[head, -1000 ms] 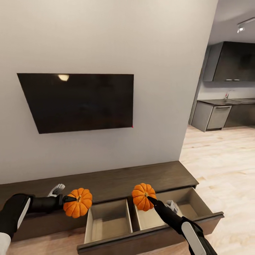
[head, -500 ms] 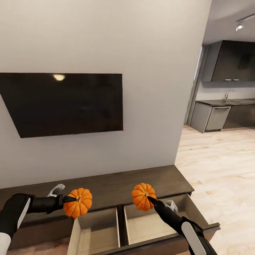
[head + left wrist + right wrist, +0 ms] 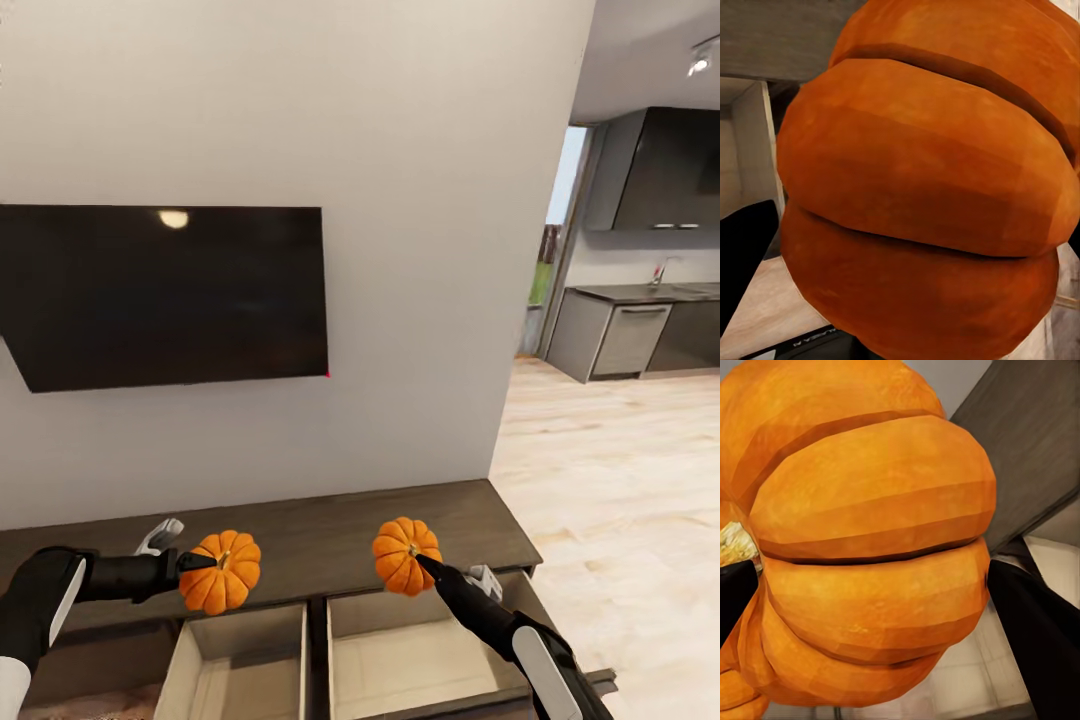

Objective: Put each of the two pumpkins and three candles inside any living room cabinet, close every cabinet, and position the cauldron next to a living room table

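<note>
Each of my grippers holds one small orange ribbed pumpkin above the low dark-brown cabinet (image 3: 300,535). My left gripper (image 3: 195,566) is shut on the left pumpkin (image 3: 221,571), which looms large in the left wrist view (image 3: 922,195). My right gripper (image 3: 425,565) is shut on the right pumpkin (image 3: 405,554), seen close up in the right wrist view (image 3: 870,547). Two cabinet drawers stand pulled open below the pumpkins, a left drawer (image 3: 240,670) and a right drawer (image 3: 420,660), both with pale insides. The candles, cauldron and table are out of view.
A black TV (image 3: 165,290) hangs on the white wall above the cabinet. To the right, light wood floor (image 3: 620,500) leads to a kitchen with dark grey units (image 3: 625,335).
The whole view has shifted: TV, cabinet and drawers sit further left and lower in the picture, so the camera has moved. Both grippers keep the same pose with their pumpkins.
</note>
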You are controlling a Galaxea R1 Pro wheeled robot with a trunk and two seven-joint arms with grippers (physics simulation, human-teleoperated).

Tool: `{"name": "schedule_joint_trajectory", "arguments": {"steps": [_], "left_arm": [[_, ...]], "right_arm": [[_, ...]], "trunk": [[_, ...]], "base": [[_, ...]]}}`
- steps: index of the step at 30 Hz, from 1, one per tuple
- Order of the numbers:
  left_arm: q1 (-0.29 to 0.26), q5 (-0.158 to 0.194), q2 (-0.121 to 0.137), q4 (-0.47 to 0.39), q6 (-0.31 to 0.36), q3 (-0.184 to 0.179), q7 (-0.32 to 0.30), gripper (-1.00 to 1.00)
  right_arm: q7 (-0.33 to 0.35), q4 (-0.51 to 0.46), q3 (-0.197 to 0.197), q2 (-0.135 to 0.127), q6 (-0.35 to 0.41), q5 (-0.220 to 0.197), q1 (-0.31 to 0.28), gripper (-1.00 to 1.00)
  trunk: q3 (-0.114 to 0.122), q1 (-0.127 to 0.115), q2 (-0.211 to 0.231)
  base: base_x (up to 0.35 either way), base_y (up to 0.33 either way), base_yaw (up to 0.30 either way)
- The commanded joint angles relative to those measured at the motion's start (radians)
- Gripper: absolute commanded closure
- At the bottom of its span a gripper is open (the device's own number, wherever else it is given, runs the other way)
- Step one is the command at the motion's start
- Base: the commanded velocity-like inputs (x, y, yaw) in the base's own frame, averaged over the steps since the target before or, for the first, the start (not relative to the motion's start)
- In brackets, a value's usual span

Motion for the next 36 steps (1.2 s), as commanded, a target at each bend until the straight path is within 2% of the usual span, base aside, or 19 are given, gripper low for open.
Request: {"name": "schedule_joint_trajectory", "arguments": {"steps": [1, 15, 36], "left_arm": [[0.0, 0.0, 0.0, 0.0, 0.0, 0.0, 0.001, 1.0], [0.0, 0.0, 0.0, 0.0, -0.001, 0.0, 0.001, 1.0], [0.0, 0.002, 0.0, 0.0, -0.001, 0.0, 0.001, 1.0]], "right_arm": [[0.0, 0.0, 0.0, 0.0, 0.001, -0.007, 0.0, 1.0], [0.001, 0.0, 0.0, -0.001, 0.0, -0.007, 0.0, 1.0], [0.001, 0.0, 0.0, 0.0, 0.001, -0.007, 0.0, 1.0]], "trunk": [[0.0, 0.0, 0.0], [0.0, 0.0, 0.0], [0.002, 0.0, 0.0]], "base": [[0.155, -0.315, 0.25], [0.089, -0.325, 0.275], [-0.02, -0.319, 0.004]]}}
